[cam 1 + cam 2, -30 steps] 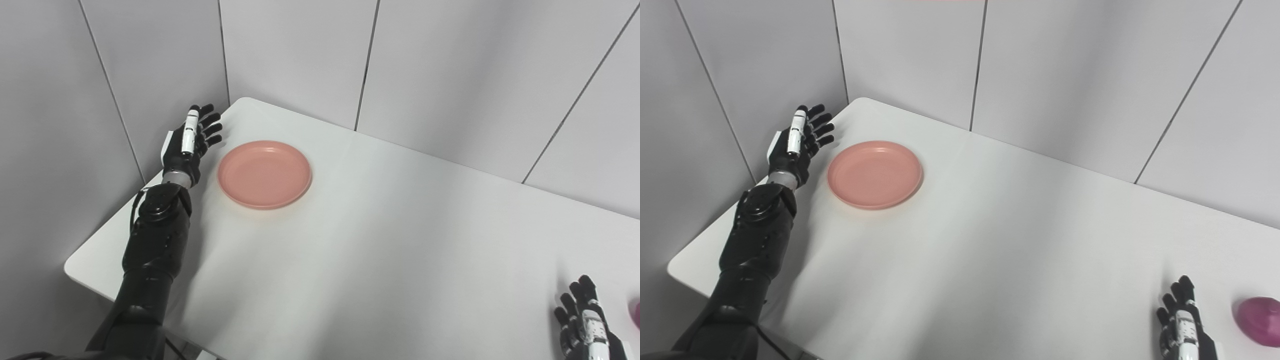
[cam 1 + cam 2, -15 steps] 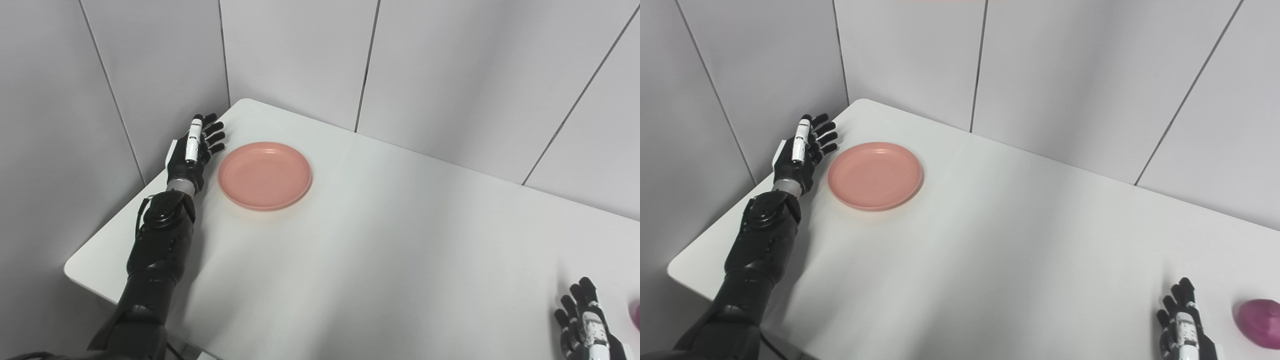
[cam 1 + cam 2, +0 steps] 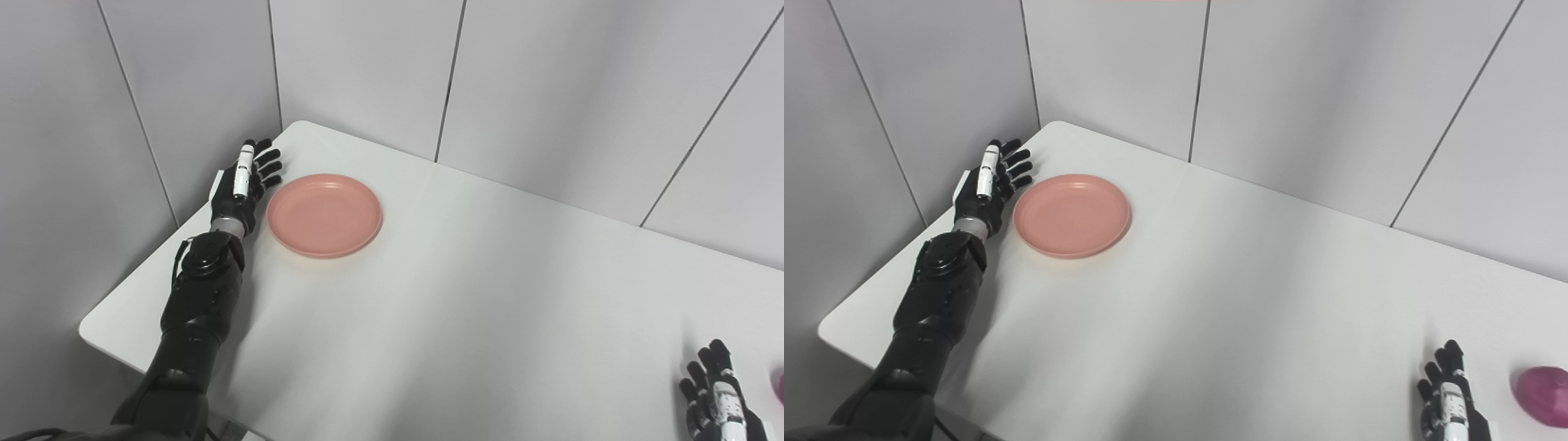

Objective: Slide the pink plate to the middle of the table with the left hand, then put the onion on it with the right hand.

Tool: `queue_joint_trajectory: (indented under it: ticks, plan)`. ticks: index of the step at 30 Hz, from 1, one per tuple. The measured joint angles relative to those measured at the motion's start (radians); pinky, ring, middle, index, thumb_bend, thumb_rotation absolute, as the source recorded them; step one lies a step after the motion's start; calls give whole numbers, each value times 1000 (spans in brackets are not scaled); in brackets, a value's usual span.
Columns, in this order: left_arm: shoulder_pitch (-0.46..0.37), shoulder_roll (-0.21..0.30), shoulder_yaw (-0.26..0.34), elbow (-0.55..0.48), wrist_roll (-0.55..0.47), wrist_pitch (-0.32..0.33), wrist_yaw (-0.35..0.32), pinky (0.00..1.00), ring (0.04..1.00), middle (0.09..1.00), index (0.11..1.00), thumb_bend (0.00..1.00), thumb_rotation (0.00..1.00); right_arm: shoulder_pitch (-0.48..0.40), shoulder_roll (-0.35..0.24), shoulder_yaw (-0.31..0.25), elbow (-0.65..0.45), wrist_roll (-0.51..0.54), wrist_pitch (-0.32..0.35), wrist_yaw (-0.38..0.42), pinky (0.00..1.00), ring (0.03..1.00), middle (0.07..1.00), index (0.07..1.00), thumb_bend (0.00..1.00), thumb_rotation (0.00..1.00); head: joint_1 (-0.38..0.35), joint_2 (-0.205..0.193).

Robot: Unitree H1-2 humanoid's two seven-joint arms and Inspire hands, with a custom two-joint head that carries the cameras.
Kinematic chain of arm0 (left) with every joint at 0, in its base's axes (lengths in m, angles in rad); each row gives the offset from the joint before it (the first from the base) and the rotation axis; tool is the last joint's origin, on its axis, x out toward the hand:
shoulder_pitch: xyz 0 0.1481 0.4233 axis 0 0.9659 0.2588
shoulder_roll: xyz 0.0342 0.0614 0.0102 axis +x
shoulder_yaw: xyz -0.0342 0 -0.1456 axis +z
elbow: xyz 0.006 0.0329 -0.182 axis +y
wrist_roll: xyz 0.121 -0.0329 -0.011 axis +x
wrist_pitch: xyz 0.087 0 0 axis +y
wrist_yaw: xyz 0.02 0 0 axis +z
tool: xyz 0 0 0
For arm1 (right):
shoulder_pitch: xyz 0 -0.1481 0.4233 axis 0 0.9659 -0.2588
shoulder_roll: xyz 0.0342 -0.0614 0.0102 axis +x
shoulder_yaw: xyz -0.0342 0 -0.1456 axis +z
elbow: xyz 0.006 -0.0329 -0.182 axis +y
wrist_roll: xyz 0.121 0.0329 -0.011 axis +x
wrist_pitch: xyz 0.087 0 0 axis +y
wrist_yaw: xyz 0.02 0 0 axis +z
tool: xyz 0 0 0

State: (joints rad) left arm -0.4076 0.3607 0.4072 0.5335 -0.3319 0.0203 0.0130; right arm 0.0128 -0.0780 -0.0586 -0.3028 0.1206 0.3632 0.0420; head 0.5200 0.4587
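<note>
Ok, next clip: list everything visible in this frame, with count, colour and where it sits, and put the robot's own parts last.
plate: one, pink, far left part of the table, empty, lying flat.
onion: one, purple, near right edge of the table, partly cut off by the picture's edge.
table: one, white, filling most of the view, set into a corner.
wall panels: pale grey, with dark seams, behind and to the left of the table.
left robot hand: one, black with a white strip, open, fingers apart, just left of the plate; contact with the rim cannot be told.
right robot hand: one, black with a white strip, open, at the bottom right, left of the onion and apart from it.
</note>
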Motion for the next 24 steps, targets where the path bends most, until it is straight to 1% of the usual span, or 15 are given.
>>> queue_joint_trajectory:
  ticks: [7,12,17,20,24]
  plan:
    - [-11,-2,-9,0,-17,22,-14,829,847,844,828,314,1000,2,4,1,-4,-2,0,-7,1000,1000,1000,1000,0,1000,-2,3]
    - [-19,-14,-15,1,-22,26,-25,827,835,831,809,332,1000,3,4,1,-4,-1,0,-7,1000,1000,1000,1000,0,1000,-3,6]
    - [-31,-24,-27,19,-22,11,-38,848,850,847,828,327,1000,5,4,3,-19,-5,3,-7,1000,1000,1000,1000,0,1000,-2,8]
    - [-37,-25,-33,41,-34,-8,-68,852,856,853,833,334,1000,5,3,4,-24,-11,3,-8,1000,1000,1000,1000,0,1000,-5,8]
    - [-39,-26,-38,45,-38,-14,-74,850,855,851,830,338,1000,5,3,2,-24,-9,3,-7,1000,1000,1000,1000,0,1000,-5,9]
